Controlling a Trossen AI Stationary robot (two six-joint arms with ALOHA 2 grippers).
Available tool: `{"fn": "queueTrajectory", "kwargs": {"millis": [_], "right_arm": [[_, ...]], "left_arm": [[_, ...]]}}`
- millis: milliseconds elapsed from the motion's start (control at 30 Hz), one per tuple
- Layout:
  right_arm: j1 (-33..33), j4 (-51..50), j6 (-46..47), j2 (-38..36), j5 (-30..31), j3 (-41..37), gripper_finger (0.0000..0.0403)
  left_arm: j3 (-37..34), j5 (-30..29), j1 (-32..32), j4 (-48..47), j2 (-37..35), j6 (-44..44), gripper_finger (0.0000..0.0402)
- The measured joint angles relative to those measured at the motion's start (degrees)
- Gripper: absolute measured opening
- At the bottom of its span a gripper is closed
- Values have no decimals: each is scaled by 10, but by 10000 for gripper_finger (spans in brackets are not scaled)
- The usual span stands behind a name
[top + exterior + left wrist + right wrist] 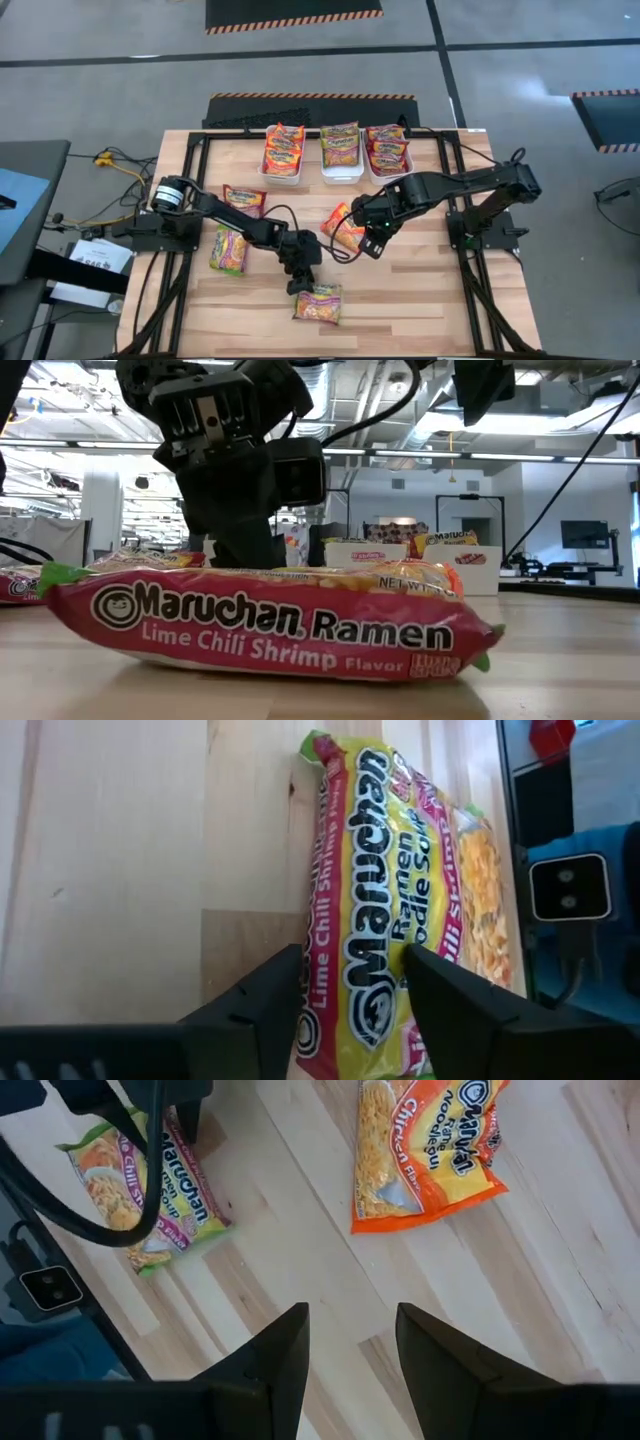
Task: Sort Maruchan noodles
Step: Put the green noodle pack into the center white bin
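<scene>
- Nearest the table's front edge lies the Lime Chili Shrimp packet (318,304), flat on the wooden table (420,300), its pink-and-green wrapper filling the low view (270,620).
- The left gripper (303,283) sits at that packet's far edge; in the left wrist view its two dark fingers (262,1010) stand apart on either side of the packet's end (385,920), not pressed shut on it. From the low view it seems to touch the wrapper, though I cannot be sure.
- Beyond the Lime Chili Shrimp packet and a little to the right, the right gripper (374,243) hangs over bare wood with its fingers (280,1360) parted and nothing between them.
- Just beside the right gripper lies the orange chicken packet (342,226), crumpled at one end (425,1145).
- To the left of the Lime Chili Shrimp packet, a green-edged packet (229,249) lies flat, and a red packet (244,200) sits farther back.
- Farthest from the Lime Chili Shrimp packet, three white bins stand in a row at the back: the left bin (281,176) with orange packets, the middle bin (341,176) with green-edged ones, the right bin (375,172) with red ones.
</scene>
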Motion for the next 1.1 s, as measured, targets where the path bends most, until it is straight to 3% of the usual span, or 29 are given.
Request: {"fn": "queueTrajectory", "kwargs": {"millis": [300,733,1100], "right_arm": [[0,0,9,0,0,0,176],[-1,7,7,0,2,0,175],[-7,16,-8,-21,28,0,175]], "left_arm": [[0,26,0,3,0,0,15],[-2,29,9,-1,-26,16,1],[-2,-11,21,-108,-101,62,0]]}}
